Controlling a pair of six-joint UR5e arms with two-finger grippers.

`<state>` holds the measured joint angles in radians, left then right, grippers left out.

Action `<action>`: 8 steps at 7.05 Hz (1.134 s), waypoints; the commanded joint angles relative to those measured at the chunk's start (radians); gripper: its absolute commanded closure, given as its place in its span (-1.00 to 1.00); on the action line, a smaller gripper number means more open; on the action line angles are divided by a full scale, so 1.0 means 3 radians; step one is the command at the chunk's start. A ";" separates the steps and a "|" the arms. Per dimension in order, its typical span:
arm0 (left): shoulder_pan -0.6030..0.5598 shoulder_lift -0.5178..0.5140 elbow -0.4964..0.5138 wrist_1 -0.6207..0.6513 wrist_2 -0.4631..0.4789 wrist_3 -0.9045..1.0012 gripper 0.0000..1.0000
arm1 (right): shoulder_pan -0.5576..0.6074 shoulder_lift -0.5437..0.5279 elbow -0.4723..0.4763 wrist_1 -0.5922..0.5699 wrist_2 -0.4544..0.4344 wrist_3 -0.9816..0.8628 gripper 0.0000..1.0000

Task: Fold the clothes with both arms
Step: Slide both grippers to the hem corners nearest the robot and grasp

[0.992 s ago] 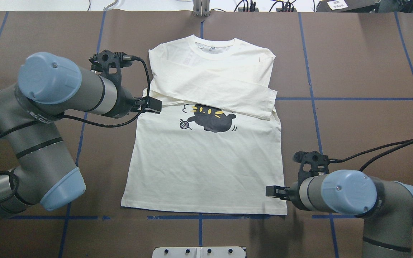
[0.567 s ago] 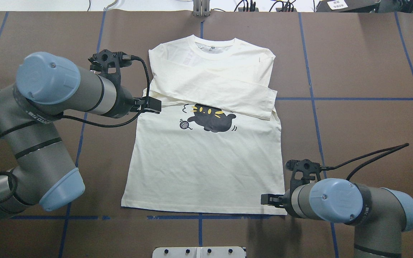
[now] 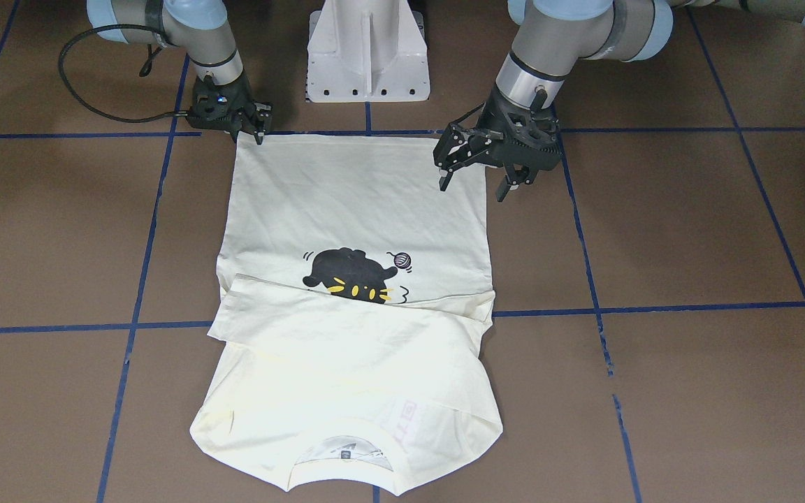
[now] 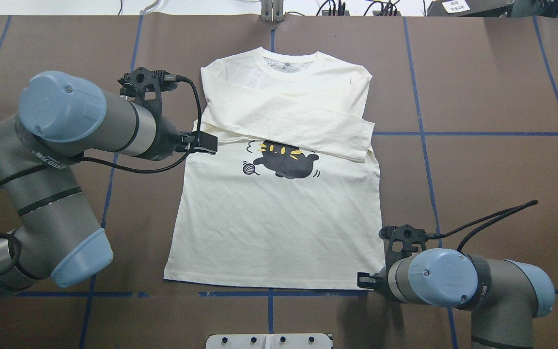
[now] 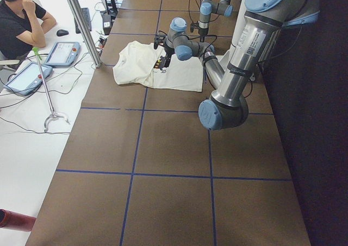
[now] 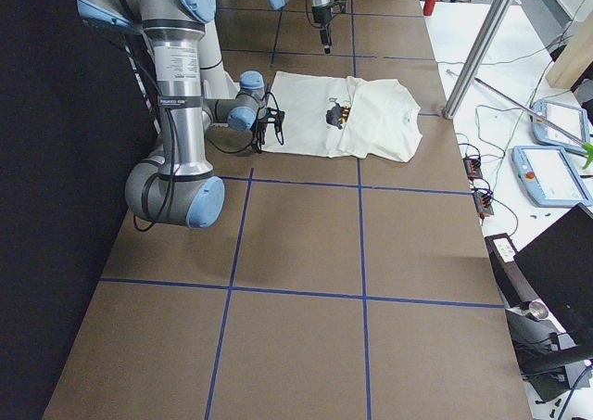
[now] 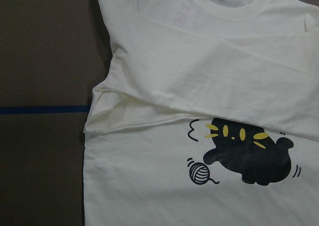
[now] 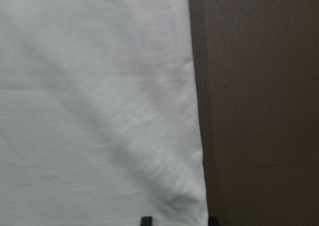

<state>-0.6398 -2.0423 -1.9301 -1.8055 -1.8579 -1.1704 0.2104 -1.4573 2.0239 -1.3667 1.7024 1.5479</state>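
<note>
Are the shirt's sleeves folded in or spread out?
Folded in: sleeves lie across the shirt, partly covering the cat print; the lower half lies flat, unfolded.

cat print: top under folded sleeve | right end effector: mostly hidden under right arm

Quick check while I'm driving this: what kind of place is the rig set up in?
Most likely a robotics lab, not a home: the brown table is gridded with blue tape, teach pendants lie on a side desk, and an operator sits by them.
</note>
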 commanded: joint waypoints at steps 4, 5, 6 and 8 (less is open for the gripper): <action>0.0001 0.0017 0.0001 -0.0005 0.0016 0.0000 -1.00 | 0.0055 0.0000 0.0034 0.0000 0.0022 0.0000 0.56; 0.0001 0.0017 0.0006 -0.0005 0.0016 0.0000 -1.00 | 0.0055 0.0000 0.0034 0.0000 0.0022 0.0000 0.46; 0.0001 0.0022 0.0006 -0.0005 0.0021 0.0000 -1.00 | 0.0060 0.0000 0.0034 0.0000 0.0017 0.0000 0.55; 0.0031 0.0114 0.0006 -0.0025 0.0021 -0.0015 -1.00 | 0.0091 -0.0010 0.0110 -0.0015 -0.0014 0.0015 1.00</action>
<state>-0.6353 -2.0187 -1.9283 -1.8105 -1.8517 -1.1715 0.2320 -1.4581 2.0431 -1.3686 1.7046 1.5488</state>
